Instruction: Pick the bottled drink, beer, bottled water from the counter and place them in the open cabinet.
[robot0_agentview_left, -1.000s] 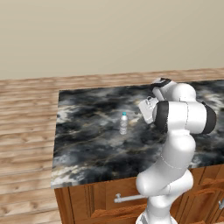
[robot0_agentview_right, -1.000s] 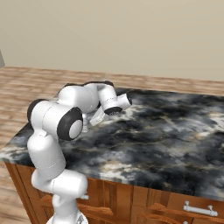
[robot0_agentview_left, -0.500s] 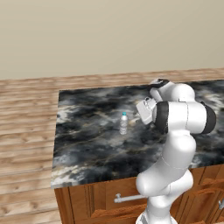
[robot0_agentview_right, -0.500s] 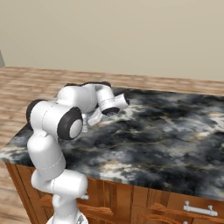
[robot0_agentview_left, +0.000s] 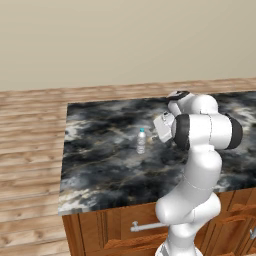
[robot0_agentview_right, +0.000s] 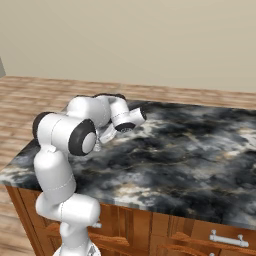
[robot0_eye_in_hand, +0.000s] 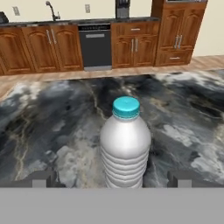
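The bottled water (robot0_agentview_left: 141, 141) (robot0_eye_in_hand: 126, 144) stands upright on the counter (robot0_agentview_left: 100, 165) (robot0_eye_in_hand: 52, 118), toward its left half. The gripper (robot0_eye_in_hand: 113, 178) sits just to the bottle's right in the left base view, level with it. Its jaws are spread wide, one fingertip on each side of the bottle, neither touching.

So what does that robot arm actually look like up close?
The arm is glossy white, made of rounded tube-like segments with dark bands at the joints. No cables or markings show. Its end effector ends in two small dark finger tips.
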